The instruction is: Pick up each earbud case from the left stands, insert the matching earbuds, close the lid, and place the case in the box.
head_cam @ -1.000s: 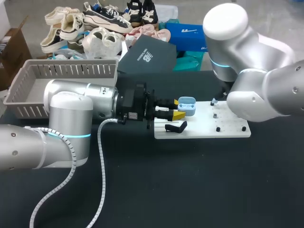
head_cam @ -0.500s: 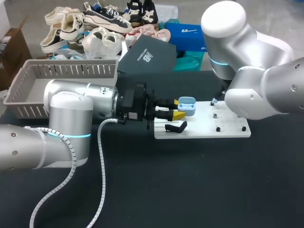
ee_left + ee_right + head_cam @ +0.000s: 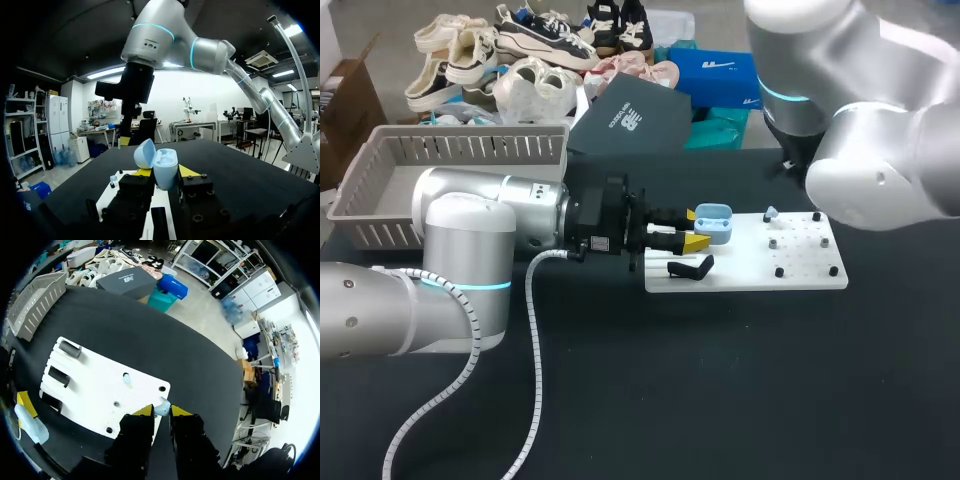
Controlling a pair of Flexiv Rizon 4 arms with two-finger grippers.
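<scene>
Early on. Clamping the open pale-blue plastic earbud case (image 3: 715, 222) in the left gripper (image 3: 694, 229) over the white pegboard (image 3: 750, 270); pinching a pale-blue earbud (image 3: 161, 406) in the right gripper (image 3: 162, 411). Yet to insert, close, drop into grey slatted basket (image 3: 470, 148).

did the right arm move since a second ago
Yes. The right arm has swung up and toward the view's right, uncovering the far right corner of the white board.

Silver-grey left arm (image 3: 460, 240) and right arm (image 3: 880, 170) wear cyan rings; white ribbed cable (image 3: 532, 330) meets black left claw (image 3: 694, 229).
</scene>
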